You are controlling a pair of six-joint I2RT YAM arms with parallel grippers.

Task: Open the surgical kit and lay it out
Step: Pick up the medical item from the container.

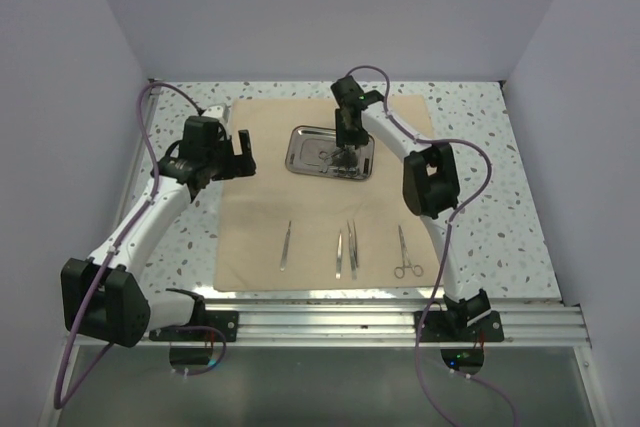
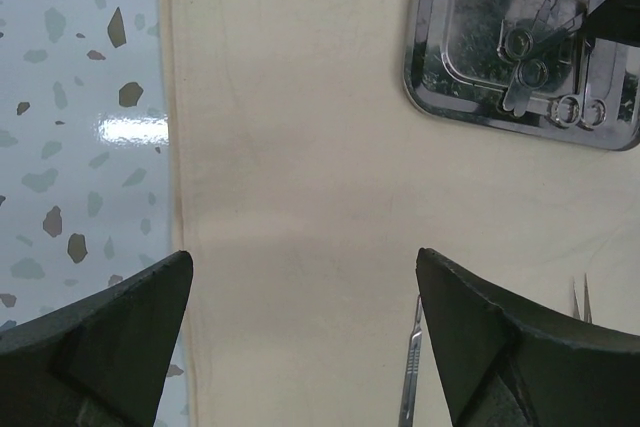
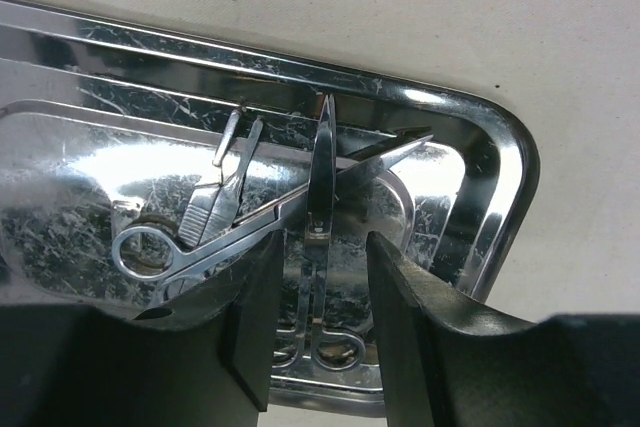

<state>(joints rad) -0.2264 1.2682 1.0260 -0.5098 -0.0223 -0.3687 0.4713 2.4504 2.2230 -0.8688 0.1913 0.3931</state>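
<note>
The tan cloth wrap (image 1: 300,207) lies spread flat on the table. The steel tray (image 1: 310,162) sits on its far middle. My right gripper (image 1: 347,154) is down in the tray (image 3: 480,137), its jaws open and straddling ring-handled scissors (image 3: 321,162) with gaps on both sides. Another ring-handled instrument (image 3: 200,252) and a slim steel tool (image 3: 222,197) lie crossed beside them. A scalpel (image 1: 285,245), two tweezers (image 1: 340,255) (image 1: 352,244) and forceps (image 1: 404,255) lie in a row on the near cloth. My left gripper (image 1: 240,152) is open and empty above the cloth's left part (image 2: 300,147).
The speckled tabletop (image 1: 480,147) shows left and right of the cloth. In the left wrist view the scalpel (image 2: 410,377) lies by my right finger and the tray (image 2: 430,67) is at the upper right. White walls enclose the table.
</note>
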